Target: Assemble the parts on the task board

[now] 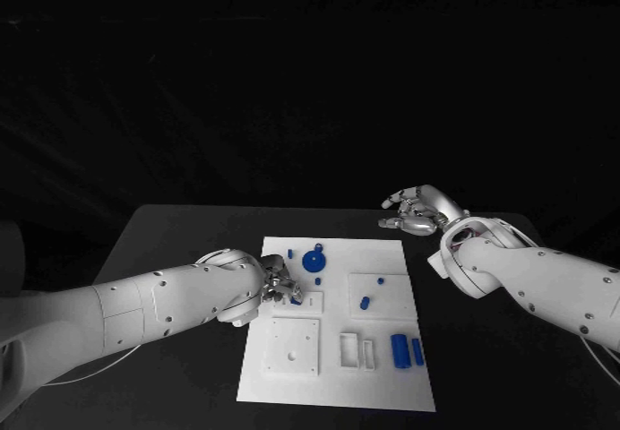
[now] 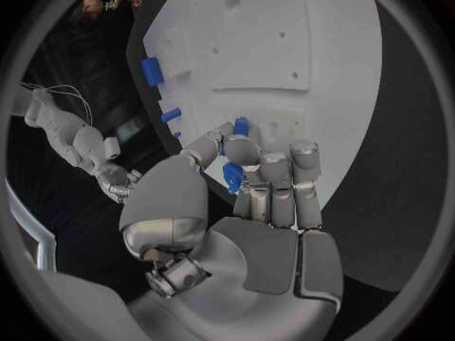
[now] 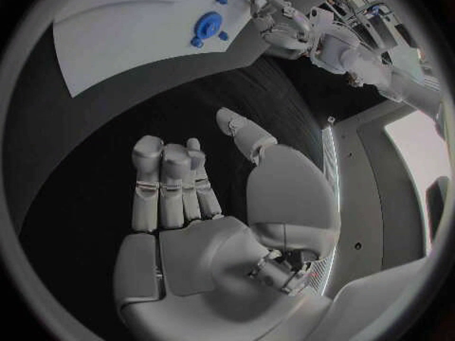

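A small blue part (image 2: 232, 176) is pinched in the fingers (image 2: 275, 167) of the left hand (image 1: 271, 282), low over the white board (image 1: 388, 372) near its left edge, about midway along. It is seen at the fingertips, against the board's raised block

Step judged in hand: seating the pinched part into a socket on the board. It would be done best with the part kept square to the socket and lowered slowly, pinch kept firm until it is seated

Other parts noted on the board: a round blue disc (image 1: 314, 262) near the far end, 2 blue bars (image 1: 407, 349) side by side near the right edge

The right hand (image 1: 416, 210) is held off the board beyond its far right corner, fingers loosely curled, nothing in them

Room: the board's left edge lies right under the left hand, so little margin is left there. Bare black table (image 1: 193, 224) is open on the left and at the far end. The right arm (image 1: 543, 282) crowds the board's right side
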You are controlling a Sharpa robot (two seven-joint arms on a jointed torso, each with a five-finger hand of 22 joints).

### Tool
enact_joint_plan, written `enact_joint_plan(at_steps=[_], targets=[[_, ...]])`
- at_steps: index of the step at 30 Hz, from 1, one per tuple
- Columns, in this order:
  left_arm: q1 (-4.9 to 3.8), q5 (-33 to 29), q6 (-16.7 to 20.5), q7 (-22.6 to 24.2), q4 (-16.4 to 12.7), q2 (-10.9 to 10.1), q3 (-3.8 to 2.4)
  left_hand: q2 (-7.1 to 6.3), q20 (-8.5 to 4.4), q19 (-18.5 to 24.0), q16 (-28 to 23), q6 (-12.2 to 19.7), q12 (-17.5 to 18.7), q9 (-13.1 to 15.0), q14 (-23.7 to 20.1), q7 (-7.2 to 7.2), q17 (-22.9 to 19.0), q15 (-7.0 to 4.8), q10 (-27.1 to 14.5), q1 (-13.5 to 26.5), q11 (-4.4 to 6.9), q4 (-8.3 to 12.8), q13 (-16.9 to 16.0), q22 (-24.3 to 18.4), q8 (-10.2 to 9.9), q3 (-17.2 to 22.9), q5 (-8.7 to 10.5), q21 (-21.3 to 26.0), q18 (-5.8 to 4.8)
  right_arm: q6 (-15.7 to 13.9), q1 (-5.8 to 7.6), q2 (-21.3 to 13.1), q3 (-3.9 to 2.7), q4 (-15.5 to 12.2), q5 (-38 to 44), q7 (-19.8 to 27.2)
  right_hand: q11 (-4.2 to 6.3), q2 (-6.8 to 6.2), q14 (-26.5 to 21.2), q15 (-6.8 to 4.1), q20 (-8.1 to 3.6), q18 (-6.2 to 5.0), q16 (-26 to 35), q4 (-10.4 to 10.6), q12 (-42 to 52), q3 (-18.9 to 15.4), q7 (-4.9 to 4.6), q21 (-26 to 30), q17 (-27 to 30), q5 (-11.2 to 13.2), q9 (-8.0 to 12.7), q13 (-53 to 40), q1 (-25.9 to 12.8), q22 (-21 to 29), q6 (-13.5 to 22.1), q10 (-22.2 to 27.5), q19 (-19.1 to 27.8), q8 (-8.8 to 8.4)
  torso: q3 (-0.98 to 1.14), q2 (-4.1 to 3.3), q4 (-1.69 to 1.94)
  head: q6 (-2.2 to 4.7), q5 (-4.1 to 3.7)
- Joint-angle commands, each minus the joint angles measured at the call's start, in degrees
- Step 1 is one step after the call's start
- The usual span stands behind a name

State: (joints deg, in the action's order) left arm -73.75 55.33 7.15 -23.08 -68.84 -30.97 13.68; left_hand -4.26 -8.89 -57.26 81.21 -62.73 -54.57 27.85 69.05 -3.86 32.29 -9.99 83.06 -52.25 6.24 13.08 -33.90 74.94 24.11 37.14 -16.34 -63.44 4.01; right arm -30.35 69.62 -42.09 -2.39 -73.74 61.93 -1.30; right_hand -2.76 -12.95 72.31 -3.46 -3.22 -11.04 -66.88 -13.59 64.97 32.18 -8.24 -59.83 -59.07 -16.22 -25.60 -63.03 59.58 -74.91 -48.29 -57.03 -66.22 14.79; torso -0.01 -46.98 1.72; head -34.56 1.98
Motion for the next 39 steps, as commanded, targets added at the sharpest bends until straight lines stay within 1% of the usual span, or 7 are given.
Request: enact_joint_plan(at_steps=[1,7,20,24,30,33,39], targets=[[0.18,0.87,-2.53,-0.58,0.21,0.12,0.07,0.74,-6.89,-0.31,0.40,-8.68,-0.42,15.98,1.84,5.06,-0.02,-2.60,-1.29,-0.08,1.10,0.00,-0.06,0.84,0.28,0.28,0.30,-0.38,0.34,0.78,0.00,0.07,-0.03,-0.07,-0.05,0.56,-0.08,0.63,-0.48,-0.05,-0.12,-3.96,0.39,0.06,0.33,-0.43,-1.13,0.40,0.07,-0.51,0.08,0.09,-0.02,-0.26,0.86,0.35,0.07,0.24,-0.01,-0.01,0.00,-0.09,0.03],[0.19,1.21,-3.23,-0.69,0.50,0.30,0.07,0.89,-6.87,-0.29,0.61,-8.80,-0.75,16.20,1.83,5.10,-0.05,-2.64,-1.35,0.22,1.13,-0.19,-0.08,0.87,0.31,0.22,0.77,-0.47,0.35,0.80,0.00,0.14,-0.03,-0.03,-0.07,0.55,-0.08,0.72,-0.49,-0.05,-0.12,-3.96,0.39,0.02,0.44,-0.48,-1.13,0.48,0.10,-1.41,0.12,0.25,0.00,-0.31,0.83,0.39,0.03,0.25,-0.05,-0.03,0.08,-0.09,-0.08],[0.20,2.53,-5.81,-0.67,0.70,0.81,0.06,1.53,-6.83,-0.26,1.09,-9.14,-1.43,16.60,1.93,5.22,-0.04,-2.66,-1.37,0.82,1.23,-0.60,-0.16,0.91,0.46,0.11,1.20,-0.64,0.38,0.93,0.00,0.25,-0.03,-0.02,-0.07,0.44,-0.08,0.78,-0.51,-0.05,-0.10,-3.96,0.40,0.00,0.63,-0.47,-1.12,0.64,0.16,-3.05,0.20,0.54,0.04,-0.40,0.80,0.48,-0.02,0.27,0.00,-0.04,-0.03,-0.22,0.07],[0.20,2.61,-5.94,-0.62,0.92,0.99,0.06,2.31,-6.78,-0.08,1.73,-9.52,-2.51,17.16,1.94,5.38,-0.03,-2.60,-1.55,1.89,1.37,-0.59,-0.31,0.94,0.66,0.05,-1.58,-0.85,0.44,0.89,0.00,0.32,-0.03,-0.06,-0.08,0.47,-0.08,0.82,-0.53,-0.05,-0.09,-3.96,0.44,-0.03,0.68,-0.42,-1.12,0.71,0.19,-3.70,0.23,0.65,0.13,-0.43,0.80,0.53,-0.03,0.27,0.01,-0.02,0.03,-0.19,-0.04],[0.20,2.62,-6.00,-0.55,1.24,1.19,0.05,2.90,-6.76,-0.07,1.96,-9.66,-2.98,17.40,1.95,5.43,-0.07,-2.56,-1.62,2.63,1.40,-0.66,-0.35,0.94,0.75,-0.05,-2.02,-0.98,0.47,0.92,0.00,0.35,-0.03,-0.03,-0.08,0.45,-0.08,0.87,-0.53,-0.05,-0.08,-3.96,0.45,-0.04,0.75,-0.37,-1.13,0.76,0.22,-4.22,0.26,0.74,0.20,-0.45,0.79,0.55,-0.05,0.28,-0.01,0.00,0.03,-0.21,0.01],[0.20,2.60,-5.89,-0.52,1.46,1.29,0.05,4.01,-6.71,0.01,2.20,-9.76,-3.48,17.64,1.96,5.46,-0.10,-2.51,-1.74,3.86,1.46,-0.96,-0.37,0.93,0.82,-0.18,-2.37,-1.08,0.47,0.95,0.00,0.46,-0.03,0.06,-0.08,0.44,-0.08,0.91,-0.53,-0.05,-0.07,-3.96,0.45,-0.06,0.80,-0.31,-1.12,0.79,0.24,-4.54,0.27,0.80,0.27,-0.47,0.77,0.56,-0.07,0.29,0.00,-0.02,0.03,-0.14,0.00],[0.18,2.56,-5.95,-0.52,1.86,1.54,0.04,4.61,-6.72,0.03,2.33,-9.77,-3.80,17.81,1.94,5.51,-0.15,-2.52,-1.87,4.68,1.48,-0.93,-0.34,0.93,0.85,-0.16,-2.35,-1.19,0.52,0.97,0.00,0.55,-0.03,0.14,-0.08,0.43,-0.08,0.99,-0.52,-0.05,-0.07,-3.96,0.45,-0.11,0.85,-0.24,-1.12,0.83,0.26,-4.88,0.29,0.87,0.39,-0.49,0.76,0.57,-0.09,0.29,0.01,-0.04,-0.01,-0.09,0.03]])
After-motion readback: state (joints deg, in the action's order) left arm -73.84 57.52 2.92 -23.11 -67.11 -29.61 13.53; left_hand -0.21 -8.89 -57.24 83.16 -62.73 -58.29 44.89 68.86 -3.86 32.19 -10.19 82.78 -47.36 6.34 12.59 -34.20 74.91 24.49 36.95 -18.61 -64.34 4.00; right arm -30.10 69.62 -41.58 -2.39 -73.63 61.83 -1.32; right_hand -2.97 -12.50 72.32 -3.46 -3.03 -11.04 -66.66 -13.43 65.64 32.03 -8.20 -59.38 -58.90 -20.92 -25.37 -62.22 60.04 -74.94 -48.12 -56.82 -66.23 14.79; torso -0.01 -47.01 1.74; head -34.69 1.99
